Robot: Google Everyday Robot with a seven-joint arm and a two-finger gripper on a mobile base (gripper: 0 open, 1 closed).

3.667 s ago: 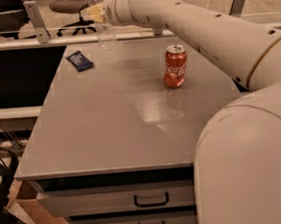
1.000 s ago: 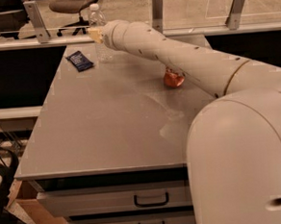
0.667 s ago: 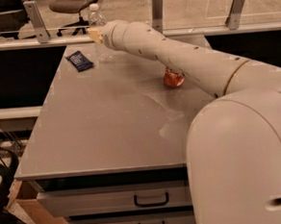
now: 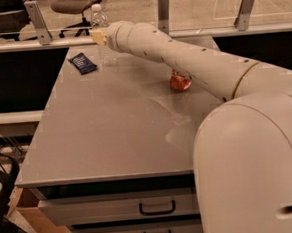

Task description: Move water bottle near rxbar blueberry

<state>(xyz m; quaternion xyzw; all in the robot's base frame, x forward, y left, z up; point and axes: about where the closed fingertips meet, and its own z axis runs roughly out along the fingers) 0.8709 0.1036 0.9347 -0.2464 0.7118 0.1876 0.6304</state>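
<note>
The water bottle (image 4: pixel 100 26), clear with a white cap, stands upright at the table's far left, just right of the rxbar blueberry (image 4: pixel 83 62), a flat dark blue bar lying on the table. My gripper (image 4: pixel 99 37) is at the bottle's middle, at the end of the white arm that reaches in from the right. The wrist hides part of the bottle's body.
A red soda can (image 4: pixel 179 81) stands mid-right on the grey table (image 4: pixel 112 136), mostly hidden behind my arm. A glass rail with metal posts (image 4: pixel 163 9) runs along the far edge. Drawers (image 4: pixel 155 207) sit under the front edge. Office chairs stand beyond the rail.
Since the earliest frame the arm has brought the bottle down and left, from above the far edge to the table beside the bar. Over the last second my gripper has begun to open.
</note>
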